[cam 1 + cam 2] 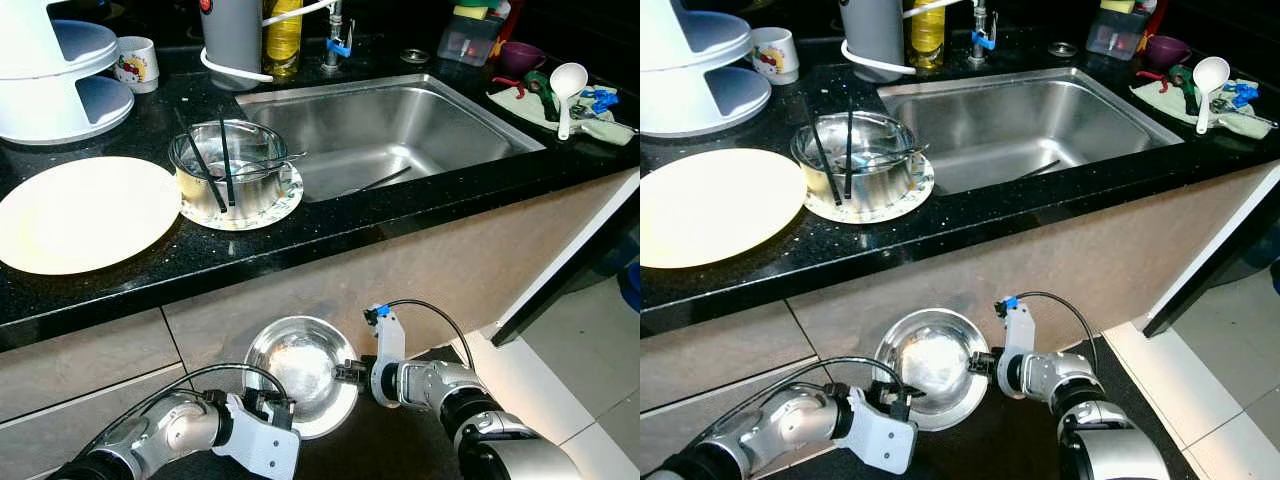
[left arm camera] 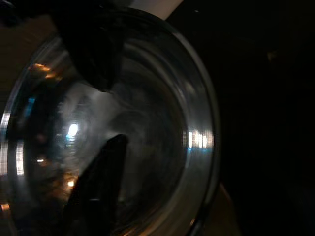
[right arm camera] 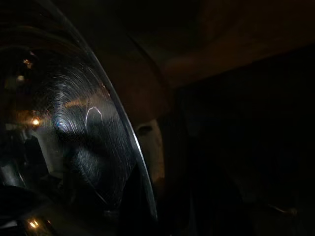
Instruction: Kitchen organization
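A shiny steel bowl (image 1: 300,365) hangs in front of the cabinet face, below the black counter, tilted with its hollow facing me. My left gripper (image 1: 272,404) is in front of its hollow, with the fingers apart. In the left wrist view, two black fingers show over the bowl's inside (image 2: 147,147). My right gripper (image 1: 348,373) is shut on the bowl's right rim, and the right wrist view shows that rim (image 3: 133,147) edge-on in the dark.
Above, the black counter (image 1: 400,215) holds a steel sink (image 1: 380,130), a pot with chopsticks (image 1: 225,170) on a patterned plate, a cream plate (image 1: 85,210), a white rack (image 1: 60,70), a mug (image 1: 137,62) and a white ladle (image 1: 567,85). White floor tiles (image 1: 590,350) lie to the right.
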{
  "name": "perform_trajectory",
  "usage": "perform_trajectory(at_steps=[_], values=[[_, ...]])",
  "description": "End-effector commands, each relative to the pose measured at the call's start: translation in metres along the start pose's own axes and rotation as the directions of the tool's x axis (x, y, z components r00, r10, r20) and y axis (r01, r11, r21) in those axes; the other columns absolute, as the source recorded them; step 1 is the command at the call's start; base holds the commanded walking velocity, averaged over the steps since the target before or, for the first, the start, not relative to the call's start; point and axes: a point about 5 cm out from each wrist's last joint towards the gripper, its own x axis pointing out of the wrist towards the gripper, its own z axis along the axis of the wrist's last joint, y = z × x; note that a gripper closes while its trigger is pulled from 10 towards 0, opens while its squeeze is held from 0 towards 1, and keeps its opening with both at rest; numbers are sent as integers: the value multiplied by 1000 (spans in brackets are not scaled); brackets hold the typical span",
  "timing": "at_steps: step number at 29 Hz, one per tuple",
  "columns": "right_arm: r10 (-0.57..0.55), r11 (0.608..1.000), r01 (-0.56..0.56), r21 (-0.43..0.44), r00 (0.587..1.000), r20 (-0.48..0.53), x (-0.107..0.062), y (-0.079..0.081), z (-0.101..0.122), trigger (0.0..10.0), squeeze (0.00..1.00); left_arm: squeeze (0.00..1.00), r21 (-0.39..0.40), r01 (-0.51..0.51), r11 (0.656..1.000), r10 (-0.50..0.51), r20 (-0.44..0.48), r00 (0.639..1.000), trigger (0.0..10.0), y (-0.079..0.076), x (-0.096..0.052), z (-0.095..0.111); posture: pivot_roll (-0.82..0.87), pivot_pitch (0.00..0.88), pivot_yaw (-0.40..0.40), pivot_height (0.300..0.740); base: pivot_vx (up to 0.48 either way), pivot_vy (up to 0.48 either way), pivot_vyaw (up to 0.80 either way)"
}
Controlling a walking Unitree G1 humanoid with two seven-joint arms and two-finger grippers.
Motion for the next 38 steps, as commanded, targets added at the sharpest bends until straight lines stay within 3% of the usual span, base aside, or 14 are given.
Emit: perform_trajectory(at_steps=[1, 3, 4, 9, 19, 21, 23, 25, 26, 29, 33, 35, 36, 38], values=[[-28, 999, 29, 25, 998, -47, 0, -7, -14, 0, 0, 1000, 22, -26, 999, 26, 12, 1000, 10000, 3, -3, -1, -77, 218, -76, 740, 0, 0, 0], [-34, 999, 35, 25, 998, -47, 0, -8, -14, 0, 0, 1000, 20, -28, 999, 28, 17, 999, 10000, 3, -3, 0, -77, 218, -76, 740, 0, 0, 0], [-65, 997, 66, 26, 997, -36, -1, -11, -14, 0, 0, 0, 26, -23, 999, 23, 15, 1000, 10000, 3, -3, 0, -77, 218, -76, 740, 0, 0, 0], [-220, 973, 217, 73, 975, 38, -9, -31, -10, 0, 0, 0, 44, -25, 999, 25, 21, 999, 10000, 5, -2, 0, -78, 224, -75, 740, 0, 0, 0], [-320, 936, 311, 163, 947, 33, -19, -52, -20, 0, 0, 0, 49, -46, 998, 45, 35, 998, 10000, 7, -2, 1, -78, 224, -75, 740, 0, 0, 0], [-388, 907, 365, 209, 918, 81, -26, -66, -24, 0, 0, 0, -50, -30, 998, 29, -39, 999, 10000, 1, 0, -9, -83, 226, -69, 740, 0, 0, 0], [-401, 901, 371, 224, 910, 108, -28, -68, -23, 0, 0, 0, -78, -26, 997, 22, -57, 998, 10000, -2, 0, -11, -83, 226, -69, 740, 0, 0, 0], [-453, 875, 410, 256, 882, 133, -35, -79, -27, 0, 0, 0, -207, -17, 978, -10, -128, 992, 10000, -12, 0, -21, -82, 224, -62, 740, 0, 0, 0], [-453, 875, 410, 256, 882, 133, -35, -79, -27, 0, 0, 0, -207, -17, 978, -10, -128, 992, 10000, -12, 0, -21, -82, 224, -62, 740, 0, 0, 0], [-511, 825, 443, 352, 850, 128, -44, -94, -39, 0, 0, 0, -387, -84, 918, -15, -246, 969, 10000, -23, 2, -32, -82, 227, -50, 740, 0, 0, 0], [-546, 782, 446, 435, 827, 133, -49, -101, -45, 0, 0, 0, -448, -81, 891, -62, -296, 953, 10000, -32, 3, -36, -81, 232, -37, 740, 0, 0, 0], [-570, 760, 446, 473, 807, 154, -51, -105, -49, 0, 0, 0, -562, -164, 811, -87, -392, 916, 10000, -42, 6, -45, -73, 231, -31, 740, 0, 0, 0], [-570, 760, 446, 473, 807, 154, -51, -105, -49, 0, 0, 0, -562, -164, 811, -87, -392, 916, 10000, -42, 6, -45, -73, 231, -31, 740, 0, 0, 0], [-549, 801, 437, 409, 809, 209, -47, -101, -50, 0, 0, 0, -646, -409, 644, -52, -571, 819, 10000, -59, 3, -59, -77, 224, -27, 740, 0, 0, 0]])
